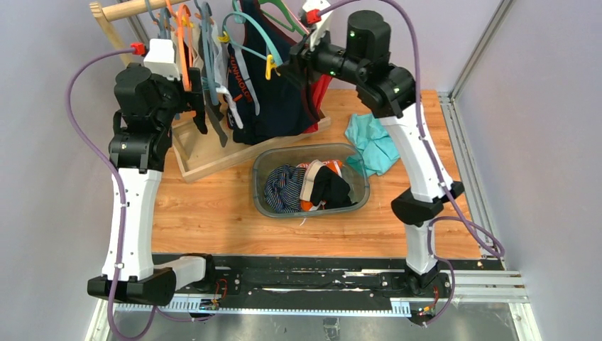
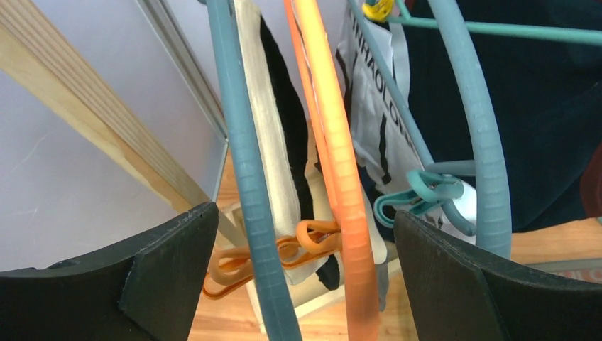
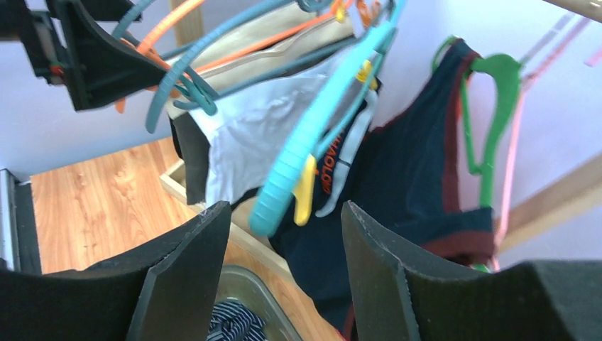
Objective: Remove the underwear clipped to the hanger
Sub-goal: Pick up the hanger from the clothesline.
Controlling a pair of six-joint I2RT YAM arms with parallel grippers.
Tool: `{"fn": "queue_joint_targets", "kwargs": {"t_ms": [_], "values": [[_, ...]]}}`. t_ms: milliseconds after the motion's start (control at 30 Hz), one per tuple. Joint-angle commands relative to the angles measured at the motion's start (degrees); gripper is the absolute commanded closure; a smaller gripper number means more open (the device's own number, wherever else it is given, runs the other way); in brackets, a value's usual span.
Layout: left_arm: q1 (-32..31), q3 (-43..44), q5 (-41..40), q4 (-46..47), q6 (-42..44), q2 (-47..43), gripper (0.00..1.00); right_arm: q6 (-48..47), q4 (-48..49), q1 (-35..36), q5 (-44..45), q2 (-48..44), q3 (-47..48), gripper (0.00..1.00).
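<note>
1. The underwear hangs clipped to hangers on the wooden rack (image 1: 213, 162), far left of the table. There's a black pair with lettered waistband (image 1: 238, 89), a white-grey pair (image 3: 248, 142) and a dark pair with beige waistband (image 2: 266, 114).
2. It all looks light, limp and stretchy to me, nothing fragile. I'd grab the waistband right beside a clip and tug down. Expect the hanger to swing and the cloth to stretch before it lets go.
3. The left pincer is spread wide and the right one is partly open and closing, both pinching nothing. The left gripper (image 2: 305, 217) straddles a grey-blue hanger (image 2: 248, 199) and an orange hanger (image 2: 341, 163). The right gripper (image 3: 284, 213) frames a teal hanger (image 3: 298, 156) and its yellow clip (image 3: 305, 188). Can't tell if either touches.
4. The top and right wrist views show the clear bin (image 1: 259, 170) with clothes inside. Only the left wrist shows the orange clip (image 2: 284, 249) and teal clip (image 2: 419, 195) up close.
</note>
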Motion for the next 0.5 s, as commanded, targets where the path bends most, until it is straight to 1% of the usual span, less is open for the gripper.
{"fn": "queue_joint_targets", "kwargs": {"t_ms": [0, 200, 300, 467], "values": [[-0.31, -2.94, -1.54, 1.37, 2.27, -3.21, 0.02, 1.93, 2.16, 2.7, 0.01, 4.31, 6.0, 0.4], [-0.31, -6.66, -2.9, 2.44, 3.48, -5.92, 0.02, 4.01, 8.13, 2.81, 2.17, 9.45, 8.74, 0.41], [-0.31, -7.59, -3.17, 2.64, 3.69, -6.85, 0.02, 3.76, 11.11, 2.83, 4.81, 11.09, 8.84, 0.43], [-0.31, -8.87, -3.65, 3.02, 3.61, -7.16, 0.02, 2.74, 14.62, 2.89, 5.58, 13.39, 10.13, 0.43]]}}
